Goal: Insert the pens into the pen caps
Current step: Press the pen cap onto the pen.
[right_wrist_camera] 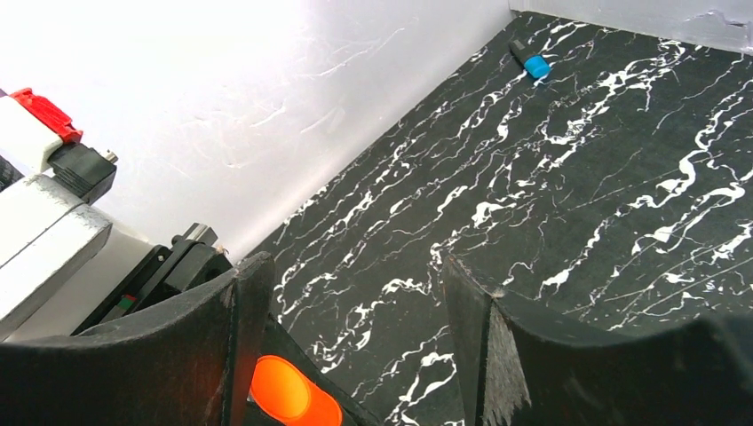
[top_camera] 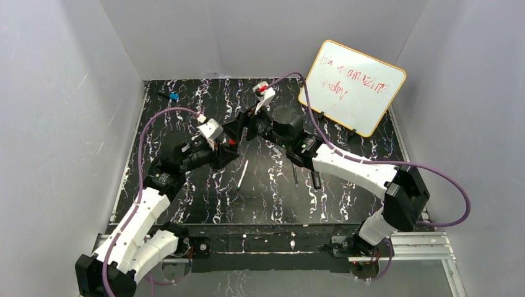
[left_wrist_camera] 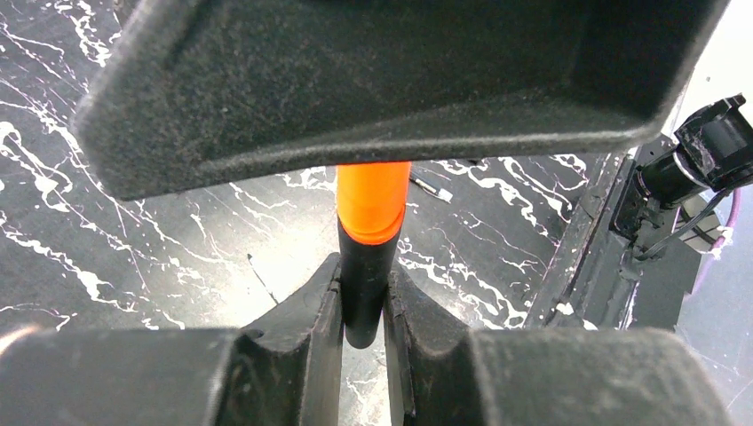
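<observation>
My left gripper [left_wrist_camera: 364, 297] is shut on a thick black marker [left_wrist_camera: 364, 284]. An orange cap [left_wrist_camera: 373, 200] sits over the marker's far end, its tip hidden behind the right gripper's finger [left_wrist_camera: 382, 80]. In the right wrist view the orange cap [right_wrist_camera: 289, 399] lies close by the left finger of my right gripper [right_wrist_camera: 355, 271], whose jaws stand wide open and grip nothing. Both grippers meet above mid-table [top_camera: 238, 133]. A blue cap [right_wrist_camera: 536, 66] lies at the far left [top_camera: 174, 97].
A slim white pen [top_camera: 242, 174], a thin dark pen [top_camera: 295, 176] and a short black marker [top_camera: 316, 179] lie on the marbled mat [top_camera: 204, 198]. A whiteboard [top_camera: 353, 86] leans at the back right. White walls enclose the mat on three sides.
</observation>
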### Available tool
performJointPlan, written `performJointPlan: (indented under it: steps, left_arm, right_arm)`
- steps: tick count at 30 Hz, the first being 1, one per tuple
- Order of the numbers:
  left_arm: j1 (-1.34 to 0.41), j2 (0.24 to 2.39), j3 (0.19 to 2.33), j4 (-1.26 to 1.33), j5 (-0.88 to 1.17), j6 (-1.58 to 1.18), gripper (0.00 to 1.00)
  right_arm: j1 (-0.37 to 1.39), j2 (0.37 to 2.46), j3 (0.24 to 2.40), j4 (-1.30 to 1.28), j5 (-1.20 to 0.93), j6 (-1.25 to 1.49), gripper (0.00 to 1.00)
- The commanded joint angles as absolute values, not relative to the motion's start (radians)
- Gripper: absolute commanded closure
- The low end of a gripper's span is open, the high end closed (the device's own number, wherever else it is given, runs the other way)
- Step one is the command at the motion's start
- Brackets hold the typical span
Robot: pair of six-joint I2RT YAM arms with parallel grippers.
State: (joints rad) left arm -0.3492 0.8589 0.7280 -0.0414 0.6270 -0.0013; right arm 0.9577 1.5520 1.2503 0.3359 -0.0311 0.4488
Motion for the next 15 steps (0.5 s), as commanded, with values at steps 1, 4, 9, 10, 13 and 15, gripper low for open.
performJointPlan:
  steps: [1, 4, 9, 10, 13, 15]
  left_arm:
    - [-0.334, 0.816, 0.763, 0.161, 0.537, -0.044, 1.0]
    - [-0.333, 0.815, 0.774, 0.181, 0.517, -0.046, 1.0]
    - [-0.333, 0.823, 0.801, 0.196, 0.507, -0.043, 1.0]
    - [-0.333, 0.825, 0.804, 0.198, 0.503, -0.044, 1.0]
    - [-0.333, 0.825, 0.813, 0.201, 0.494, -0.036, 1.0]
    - [-0.334, 0.824, 0.817, 0.204, 0.492, -0.034, 1.0]
  right_arm:
    - [0.977, 1.542, 1.195, 0.265, -0.117, 0.46, 0.23]
    - [0.992, 1.546, 1.177, 0.281, -0.125, 0.471, 0.23]
    - [1.021, 1.559, 1.152, 0.299, -0.133, 0.485, 0.23]
    - [1.025, 1.56, 1.147, 0.302, -0.133, 0.487, 0.23]
    - [1.039, 1.565, 1.134, 0.308, -0.133, 0.494, 0.23]
    - [1.047, 1.564, 1.123, 0.314, -0.134, 0.498, 0.23]
